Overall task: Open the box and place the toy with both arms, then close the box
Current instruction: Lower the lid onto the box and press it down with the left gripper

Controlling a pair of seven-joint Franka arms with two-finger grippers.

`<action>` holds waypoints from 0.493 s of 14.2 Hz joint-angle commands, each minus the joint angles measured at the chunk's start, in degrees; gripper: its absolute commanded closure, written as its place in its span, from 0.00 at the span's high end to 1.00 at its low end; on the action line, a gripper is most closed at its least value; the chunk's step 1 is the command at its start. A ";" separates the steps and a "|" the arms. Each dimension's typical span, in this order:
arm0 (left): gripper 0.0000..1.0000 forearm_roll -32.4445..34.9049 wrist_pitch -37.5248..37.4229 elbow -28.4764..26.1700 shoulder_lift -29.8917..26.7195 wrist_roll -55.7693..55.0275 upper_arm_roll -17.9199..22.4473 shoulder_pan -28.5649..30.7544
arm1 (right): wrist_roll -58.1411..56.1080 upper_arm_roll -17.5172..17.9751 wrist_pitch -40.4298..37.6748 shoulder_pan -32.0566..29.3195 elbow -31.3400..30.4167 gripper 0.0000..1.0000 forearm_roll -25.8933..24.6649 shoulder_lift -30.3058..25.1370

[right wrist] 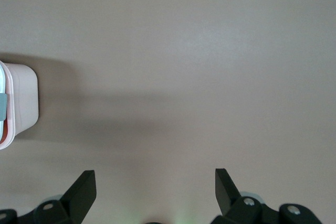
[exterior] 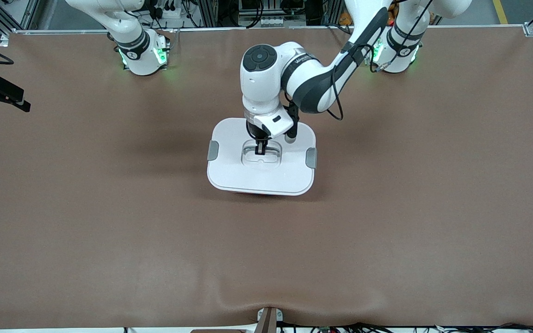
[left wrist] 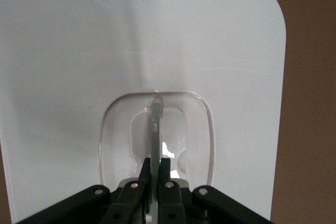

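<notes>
A: Where are we seeing the box (exterior: 262, 159)?
B: Mid-table. We're clamping the left gripper (exterior: 260, 149) tight on the clear handle (exterior: 261, 155), straight below it in the lid (exterior: 229, 173). The lid's long axis is running 3 to 9 o'clock.
A: Right gripper (right wrist: 155, 190)?
B: We're waiting, fingers spread wide, empty, over bare table (exterior: 109, 208). We're not seeing the toy.

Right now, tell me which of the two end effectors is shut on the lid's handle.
The left end effector: it is pinched shut on the clear handle recessed in the box's white lid. The right end effector stands open over bare table, holding nothing.
</notes>
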 commanded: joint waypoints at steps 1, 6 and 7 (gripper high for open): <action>0.00 1.81 0.57 0.39 0.33 -1.23 0.18 -0.32 | 0.21 0.55 0.79 -0.35 -0.57 1.00 -0.06 -0.40; 0.00 2.07 0.57 -0.75 0.33 -0.97 0.27 -0.41 | 5.75 0.72 -1.84 -0.17 -0.22 1.00 -0.05 -0.40; 0.00 2.07 0.57 -1.54 0.07 -0.88 0.27 -0.50 | 5.75 0.72 -1.85 -0.17 -0.13 1.00 0.03 -0.31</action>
